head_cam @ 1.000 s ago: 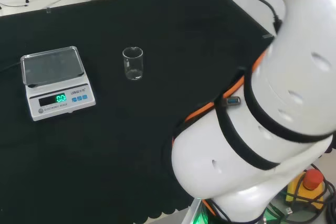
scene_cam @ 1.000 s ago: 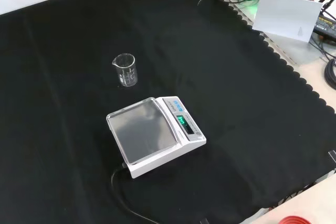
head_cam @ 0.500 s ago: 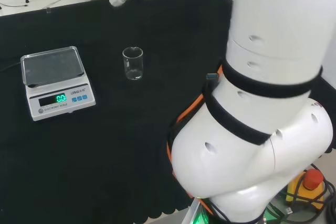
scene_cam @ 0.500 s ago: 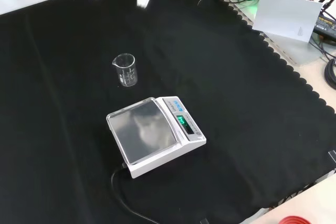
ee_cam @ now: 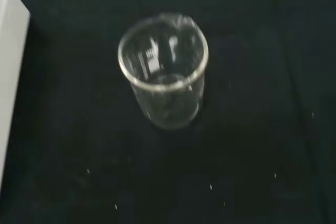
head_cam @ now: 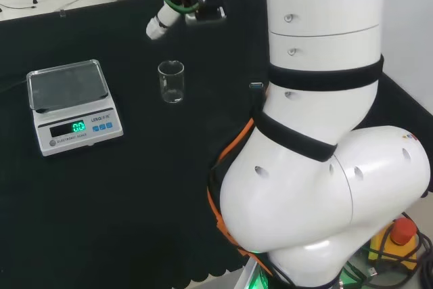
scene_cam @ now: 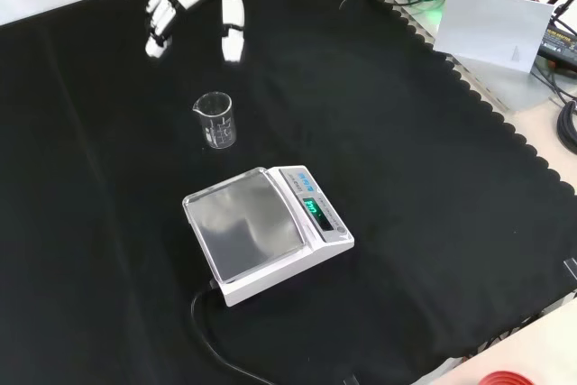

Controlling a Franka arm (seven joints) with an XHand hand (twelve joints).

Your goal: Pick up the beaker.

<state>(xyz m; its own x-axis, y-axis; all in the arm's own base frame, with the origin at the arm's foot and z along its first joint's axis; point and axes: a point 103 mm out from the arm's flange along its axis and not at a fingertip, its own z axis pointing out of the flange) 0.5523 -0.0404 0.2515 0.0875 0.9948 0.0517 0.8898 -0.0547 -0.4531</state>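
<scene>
- The beaker is a small vessel of clear glass, and it stands upright on the black cloth.
- In the wrist view the beaker shows a round open rim with a small pouring lip on one side, and it looks empty.
- In the front view the beaker has faint printed marks on its wall, and its lip points to the left of that view.
- It stands alone, and nothing touches it.
- In the head view it is in the middle part of the cloth. In the front view it is in the upper left part of the cloth.
</scene>
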